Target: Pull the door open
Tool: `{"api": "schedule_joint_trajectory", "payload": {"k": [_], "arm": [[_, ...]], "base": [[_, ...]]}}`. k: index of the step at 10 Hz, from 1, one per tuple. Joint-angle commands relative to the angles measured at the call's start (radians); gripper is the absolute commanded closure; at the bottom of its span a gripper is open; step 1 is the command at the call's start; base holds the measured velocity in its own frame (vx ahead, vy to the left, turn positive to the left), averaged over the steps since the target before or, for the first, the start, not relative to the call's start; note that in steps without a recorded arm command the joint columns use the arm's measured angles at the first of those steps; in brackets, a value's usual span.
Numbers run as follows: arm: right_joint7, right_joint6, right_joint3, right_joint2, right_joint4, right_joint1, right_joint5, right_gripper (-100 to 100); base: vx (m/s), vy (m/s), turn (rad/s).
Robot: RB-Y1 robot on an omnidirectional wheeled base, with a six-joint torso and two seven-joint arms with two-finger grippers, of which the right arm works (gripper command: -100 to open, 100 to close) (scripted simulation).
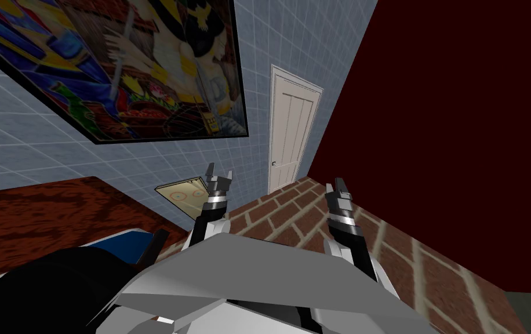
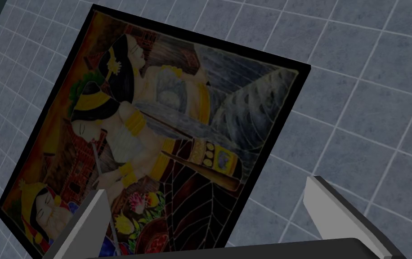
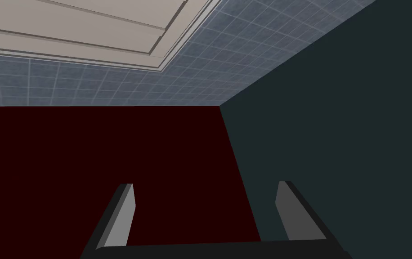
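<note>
Holding left gripper (image 1: 219,173) spread, blades well apart, nothing between them. Holding right gripper (image 1: 336,187) spread the same way, pinching nothing. Confirmed from each wrist: left gripper (image 2: 205,186) and right gripper (image 3: 205,184) both with fingers wide and bare.

Facing one door (image 1: 290,136): pale, panelled, shut in its white frame, far ahead at the end of the floor. Set in the blue-grey tiled wall (image 1: 258,87), close to the corner with the dark red wall (image 1: 461,145). Well apart from both grippers, touched by neither. Bearing one small handle (image 1: 274,164) near its left edge, too small to make out in shape. Glimpsed also past the right fingers as a strip of the door (image 3: 65,27), beside tiled wall (image 3: 191,76), dark red wall (image 3: 88,180) and a flat dark teal surface (image 3: 335,112).

Standing on a brick-patterned floor (image 1: 293,214) running up to the door. Counting outward: one large painting (image 1: 113,64) in a black frame on the tiled wall, left of the door and higher; one tan board (image 1: 183,194) with orange ring marks, low against that wall; one reddish-brown wooden surface (image 1: 44,214) at far left.

Reaching both forearms forward side by side, left nearer the tiled wall, right nearer the red one.
</note>
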Motion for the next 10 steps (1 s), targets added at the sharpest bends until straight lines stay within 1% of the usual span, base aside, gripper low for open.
{"api": "schedule_joint_trajectory", "payload": {"k": [1,2,4,5,7,10], "arm": [[-0.005,-0.008,0.001,-0.006,0.028,-0.011,-0.001,-100],[-0.010,-0.015,0.003,-0.012,0.055,-0.021,-0.003,-100],[-0.015,-0.024,0.004,-0.017,0.084,-0.033,-0.004,-100],[-0.022,-0.035,0.007,-0.024,0.123,-0.048,-0.007,-100],[-0.029,-0.046,0.009,-0.032,0.165,-0.064,-0.009,-100],[-0.043,-0.068,0.013,-0.044,0.241,-0.093,-0.013,-100]], "base": [[0.043,-0.007,0.057],[0.082,-0.015,0.102],[0.079,-0.030,0.058],[0.108,-0.017,0.114],[0.099,-0.018,0.080],[0.085,-0.027,0.087]]}}
